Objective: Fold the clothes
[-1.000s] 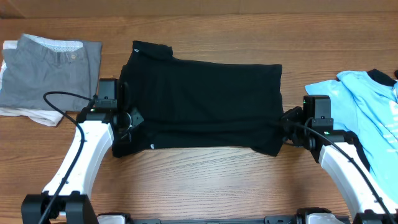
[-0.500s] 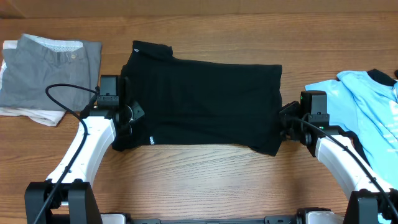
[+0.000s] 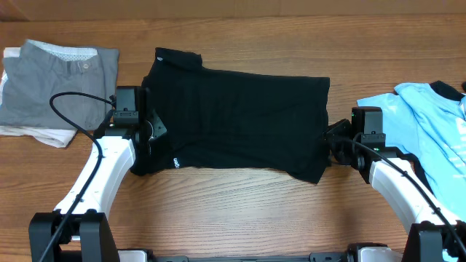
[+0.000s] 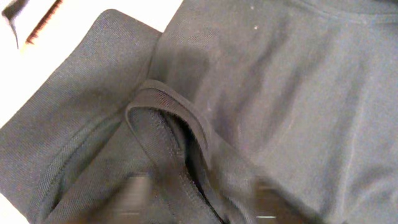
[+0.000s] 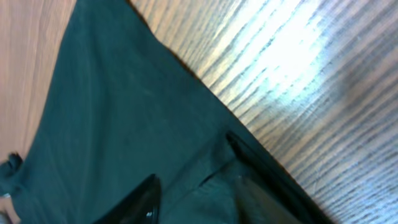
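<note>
The black shirt (image 3: 240, 120) lies folded into a broad band across the middle of the table, with a small white print (image 3: 175, 163) near its front left corner. At the shirt's left edge my left gripper (image 3: 151, 132) is open. In the left wrist view its blurred fingers (image 4: 134, 199) stand apart over a looped hem of the black cloth (image 4: 280, 81). My right gripper (image 3: 331, 143) rests at the shirt's right edge, open too. Its dark fingers (image 5: 146, 199) straddle a fold of the cloth (image 5: 112, 112). A light blue shirt (image 3: 429, 124) with black trim lies at the far right.
Folded grey shorts (image 3: 62, 76) on a white garment lie at the back left. Bare wooden table (image 3: 233, 211) runs along the front between the two arms and behind the shirt. A black cable (image 3: 73, 116) loops off the left arm.
Both grippers have opened and let go of the black shirt's edges. Just before, they carried the shirt's side edges a little toward the back.
</note>
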You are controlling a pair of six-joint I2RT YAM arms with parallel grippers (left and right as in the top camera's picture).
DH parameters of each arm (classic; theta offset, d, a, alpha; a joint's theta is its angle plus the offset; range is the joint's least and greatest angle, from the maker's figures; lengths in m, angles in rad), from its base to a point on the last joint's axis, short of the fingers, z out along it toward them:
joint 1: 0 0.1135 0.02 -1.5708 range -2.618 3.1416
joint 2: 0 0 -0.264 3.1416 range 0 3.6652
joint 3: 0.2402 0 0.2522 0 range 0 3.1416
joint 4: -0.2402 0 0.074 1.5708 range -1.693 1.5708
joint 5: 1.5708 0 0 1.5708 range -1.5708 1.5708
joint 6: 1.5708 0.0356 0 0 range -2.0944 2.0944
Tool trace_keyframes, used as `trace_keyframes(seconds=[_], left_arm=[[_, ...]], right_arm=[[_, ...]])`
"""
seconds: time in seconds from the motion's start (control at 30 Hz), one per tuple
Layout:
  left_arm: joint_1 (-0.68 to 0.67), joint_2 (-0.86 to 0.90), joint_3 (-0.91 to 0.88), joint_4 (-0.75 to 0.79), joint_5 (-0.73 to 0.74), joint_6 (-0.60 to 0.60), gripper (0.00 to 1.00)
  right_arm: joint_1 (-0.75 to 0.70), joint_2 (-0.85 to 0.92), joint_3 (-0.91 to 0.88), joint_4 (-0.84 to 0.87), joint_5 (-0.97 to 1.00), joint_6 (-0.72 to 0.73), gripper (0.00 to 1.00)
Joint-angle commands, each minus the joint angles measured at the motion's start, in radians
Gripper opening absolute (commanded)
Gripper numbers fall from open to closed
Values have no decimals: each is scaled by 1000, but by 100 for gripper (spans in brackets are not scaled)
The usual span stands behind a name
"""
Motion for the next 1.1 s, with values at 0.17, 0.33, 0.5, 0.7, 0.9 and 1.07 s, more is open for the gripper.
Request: trace_keyframes(seconds=[0.17,0.33,0.5,0.7,0.9,1.07], left_arm=[[-6,5,23,-20,-20,20,100],[-6,5,23,-43,-8,19,100],[-6,5,23,-46,-8,19,100],[-6,5,23,-46,-9,20,100],[-6,5,23,-46,-9,20,100],[-6,5,23,-46,-9,20,100]], right_arm=[[-2,2,23,-26,-3,-66,52],[-2,7,23,-51,-14,-85,53],[-2,56,23,-54,-11,-87,53],[-2,148,45,-29,-30,-101,49],[-3,149,90,-32,-21,-164,48],[-2,149,103,-38,-17,-169,48]])
